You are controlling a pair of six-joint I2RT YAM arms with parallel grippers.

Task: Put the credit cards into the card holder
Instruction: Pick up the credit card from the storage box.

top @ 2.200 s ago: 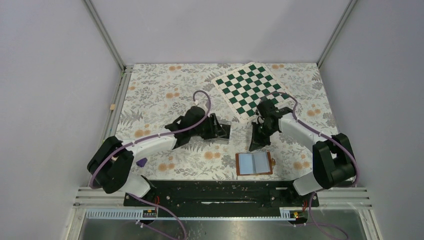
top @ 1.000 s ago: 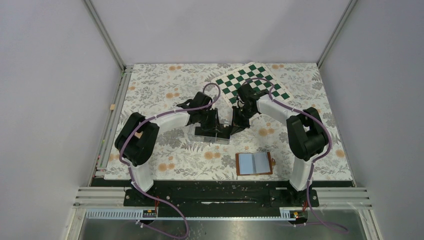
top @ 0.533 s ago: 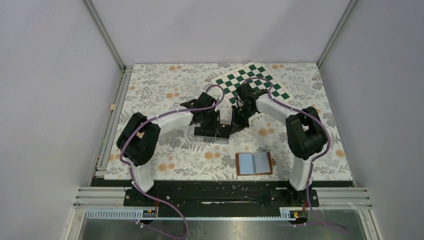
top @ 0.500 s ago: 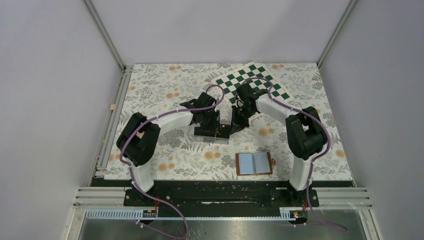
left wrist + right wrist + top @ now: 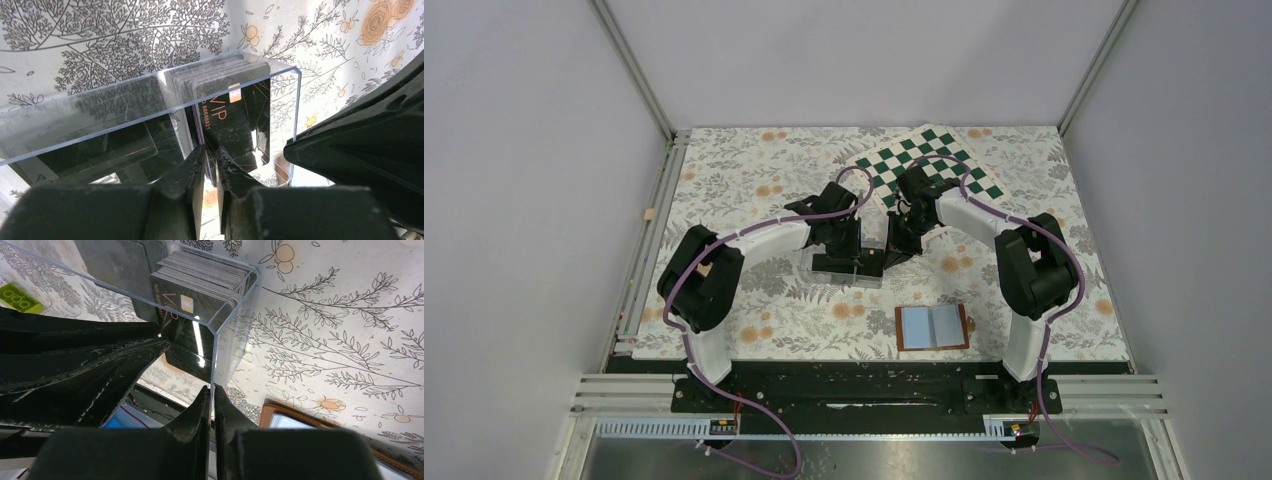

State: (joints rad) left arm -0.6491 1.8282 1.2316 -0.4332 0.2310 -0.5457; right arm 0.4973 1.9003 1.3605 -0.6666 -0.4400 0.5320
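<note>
From above, the left gripper (image 5: pixel 851 247) and right gripper (image 5: pixel 892 248) met over the clear box (image 5: pixel 829 268) at mid-table. The card holder (image 5: pixel 933 327) lay open and sleeves up at about 4 o'clock from the box, well apart from both grippers. Its long axis ran 9 to 3. The right arm's base stood nearer to it than the left's.

In the left wrist view, the credit cards (image 5: pixel 235 125) stood on edge in one end of the box, at 12 o'clock from the fingertips. The front card faced the camera. The left jaws were drawn to a narrow slit, and the front card's lower edge ran into it, so they seemed to be pinching that card. I judged that the lift had to go straight up and out of the box before any swing toward 4 o'clock.

In the right wrist view, the stack sat at 12 o'clock from the fingertips. The right jaws were pressed together on the box's end wall, apparently steadying it. A brown corner of the holder showed at 4 o'clock.
</note>
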